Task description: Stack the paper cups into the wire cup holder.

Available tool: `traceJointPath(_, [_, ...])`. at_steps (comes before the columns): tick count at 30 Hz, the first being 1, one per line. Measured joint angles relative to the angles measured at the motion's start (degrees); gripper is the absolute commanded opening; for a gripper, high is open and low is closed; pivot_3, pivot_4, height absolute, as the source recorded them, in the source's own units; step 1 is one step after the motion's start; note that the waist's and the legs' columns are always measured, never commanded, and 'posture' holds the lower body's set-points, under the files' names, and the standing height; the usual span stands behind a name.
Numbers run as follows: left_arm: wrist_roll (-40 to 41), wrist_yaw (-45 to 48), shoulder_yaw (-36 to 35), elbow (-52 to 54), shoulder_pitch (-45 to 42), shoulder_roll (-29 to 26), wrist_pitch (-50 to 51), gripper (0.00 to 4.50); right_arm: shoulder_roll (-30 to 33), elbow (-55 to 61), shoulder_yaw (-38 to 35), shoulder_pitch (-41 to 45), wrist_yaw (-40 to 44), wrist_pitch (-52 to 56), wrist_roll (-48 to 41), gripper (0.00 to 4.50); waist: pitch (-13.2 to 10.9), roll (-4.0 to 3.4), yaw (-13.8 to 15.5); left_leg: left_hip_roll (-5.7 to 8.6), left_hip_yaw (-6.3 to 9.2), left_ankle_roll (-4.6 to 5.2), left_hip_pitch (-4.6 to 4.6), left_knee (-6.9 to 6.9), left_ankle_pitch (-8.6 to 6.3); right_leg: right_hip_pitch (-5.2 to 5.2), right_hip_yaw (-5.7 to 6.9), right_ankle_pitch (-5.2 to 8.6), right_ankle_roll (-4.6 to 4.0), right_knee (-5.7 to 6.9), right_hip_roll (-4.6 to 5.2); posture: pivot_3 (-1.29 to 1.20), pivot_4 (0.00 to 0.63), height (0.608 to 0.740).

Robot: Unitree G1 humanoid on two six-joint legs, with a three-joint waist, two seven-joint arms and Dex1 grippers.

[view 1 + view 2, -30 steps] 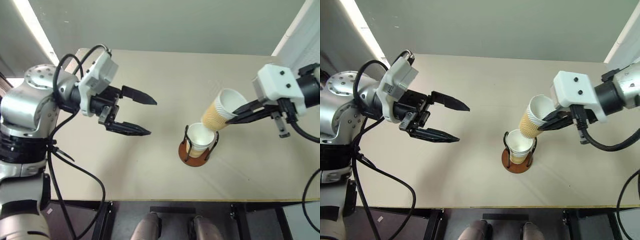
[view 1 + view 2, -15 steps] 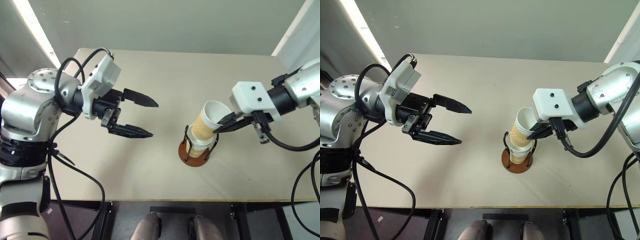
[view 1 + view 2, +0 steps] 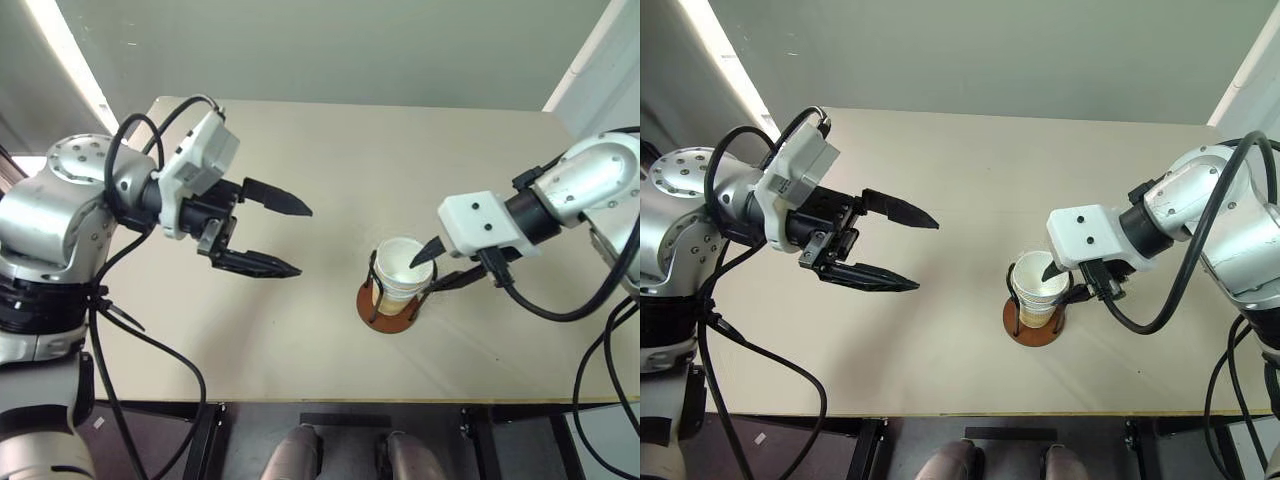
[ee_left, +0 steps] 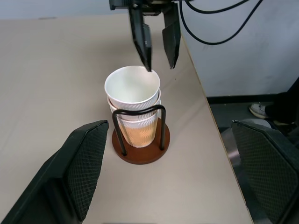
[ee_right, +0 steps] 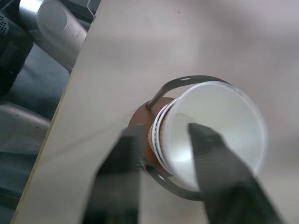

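nesting cups in the wire holder

paper cups [image 3: 401, 276] sit nested upright in the wire cup holder [image 3: 390, 305], which stands on the table [image 3: 330, 160] toward the near edge, right of centre. at about 3 o'clock from the stack, the right gripper [image 3: 434, 267] has its fingers parted across the top cup's rim, one fingertip [image 4: 146, 59] over the white mouth and the other outside the wall. well apart at 9 o'clock, the left gripper [image 3: 296, 240] hangs above the table with its jaws spread wide and empty, pointing toward the stack.
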State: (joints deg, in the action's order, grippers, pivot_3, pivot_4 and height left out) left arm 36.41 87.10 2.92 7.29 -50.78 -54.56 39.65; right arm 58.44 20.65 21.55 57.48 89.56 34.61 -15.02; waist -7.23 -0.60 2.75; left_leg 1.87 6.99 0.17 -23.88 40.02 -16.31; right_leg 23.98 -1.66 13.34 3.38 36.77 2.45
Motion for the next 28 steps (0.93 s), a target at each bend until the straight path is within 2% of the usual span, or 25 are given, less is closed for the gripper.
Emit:
traceJointPath(5, [-0.6,0.3,0.1,0.0,-0.1,-0.6,-0.5,4.50,-3.4,-2.2,-1.1,1.9,-2.5,2.2,-0.5,4.37,0.0,0.00,-0.1,0.00,0.00,0.00,0.00,-0.01,0.00,0.01,0.00,0.01,-0.01,-0.01,0.00,0.00,0.150,0.740])
traceJointPath(6, [-0.7,0.3,0.1,0.0,-0.1,-0.7,-0.6,4.50,-3.9,-2.9,-2.3,2.2,-3.3,3.5,-1.2,4.45,0.0,0.00,-0.1,0.01,0.00,0.00,-0.01,-0.01,0.00,0.01,0.00,0.00,-0.01,-0.03,0.00,0.00,0.150,0.740])
traceJointPath(11, [-0.6,0.2,0.1,0.4,-0.1,-1.8,-0.4,4.50,-4.5,-6.8,-12.4,2.8,-8.9,11.7,-6.9,4.45,0.0,0.00,0.1,0.01,0.03,-0.01,-0.03,-0.04,0.00,-0.01,0.00,0.01,-0.01,-0.09,0.00,0.00,0.150,0.740])
traceJointPath(17, [1.0,-4.2,-1.9,2.8,1.6,-2.2,3.0,4.50,-11.6,-15.7,-26.1,-3.4,-21.7,20.8,-13.1,4.45,0.0,0.02,0.0,0.01,0.00,-0.09,0.09,-0.07,0.05,-0.04,-0.02,0.01,-0.01,-0.03,0.00,0.00,0.150,0.740])
traceJointPath(22, [3.5,-10.7,-6.6,3.7,5.1,-1.9,6.7,4.50,-13.7,-22.2,-27.4,-9.5,-28.3,18.5,-11.9,4.45,0.0,-0.02,0.0,0.00,-0.03,-0.11,0.10,-0.14,0.06,0.01,-0.03,0.01,-0.02,0.02,0.00,0.00,0.150,0.740])
traceJointPath(28, [4.4,-21.6,-12.5,4.0,9.9,0.9,8.0,4.50,-16.0,-32.0,-28.2,-10.0,-34.8,10.3,-9.2,4.45,0.0,-0.02,0.0,0.01,-0.03,-0.13,0.19,-0.16,0.07,-0.04,-0.03,0.01,-0.02,0.06,0.00,0.00,0.150,0.740])
